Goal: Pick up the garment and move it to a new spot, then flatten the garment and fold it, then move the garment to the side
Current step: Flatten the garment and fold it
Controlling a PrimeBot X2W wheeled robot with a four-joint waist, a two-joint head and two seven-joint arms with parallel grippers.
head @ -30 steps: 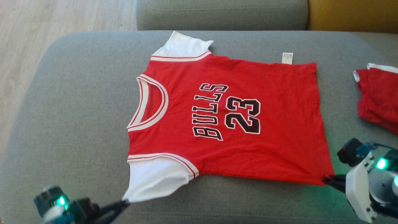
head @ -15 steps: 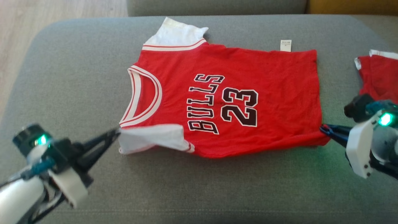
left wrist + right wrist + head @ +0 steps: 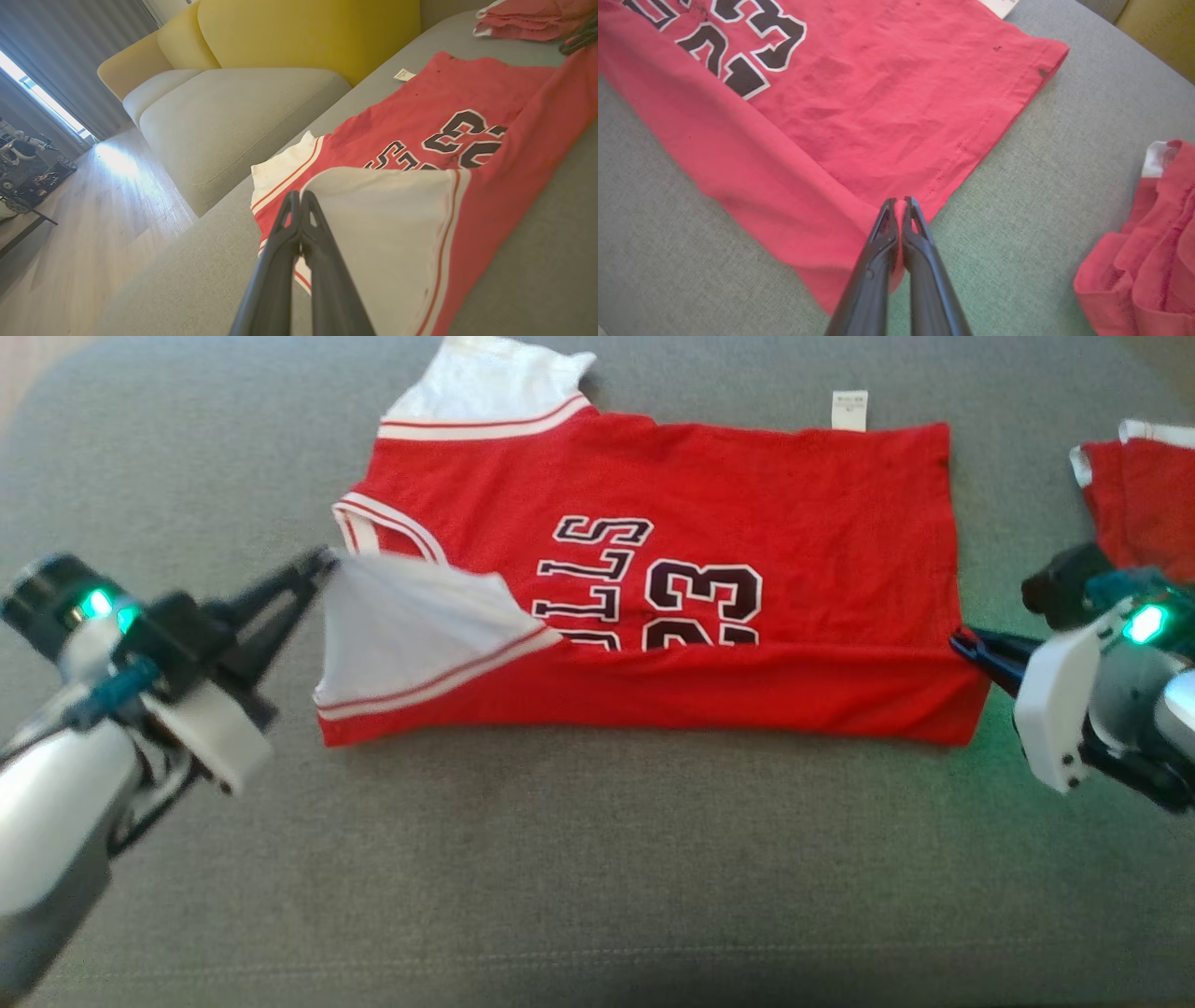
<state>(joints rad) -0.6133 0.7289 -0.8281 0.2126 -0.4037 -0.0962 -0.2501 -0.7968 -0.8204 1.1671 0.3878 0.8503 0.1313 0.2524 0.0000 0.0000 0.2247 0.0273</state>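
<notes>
Grey sofa upholstery (image 3: 597,859) spreads under everything, and the red jersey (image 3: 794,523) lies across its upper middle in the head view, neck toward the robot's left and hem toward its right. The left gripper (image 3: 322,560) has its two dark fingers pressed together on the edge of the near white sleeve (image 3: 401,616), which is raised and turned over onto the chest, covering part of the neckline and the start of the black lettering (image 3: 602,565). The right gripper (image 3: 960,639) is pinched tight on the near hem corner, and the whole near edge of the jersey lies folded over as a long red band that reaches the lower part of the number 23 (image 3: 700,607). The far white sleeve (image 3: 485,383) lies flat at the top edge of the head view, and a small white label (image 3: 849,409) sticks out from the far side seam. Near the right gripper, apart from the jersey, sits what looks like a second red garment (image 3: 1153,504) with white trim, bunched or folded; the frame edge cuts its shape. From the left wrist, a yellow cushion (image 3: 303,32), a pale grey seat (image 3: 233,121) and a wooden floor (image 3: 93,224) show beyond the sofa.
</notes>
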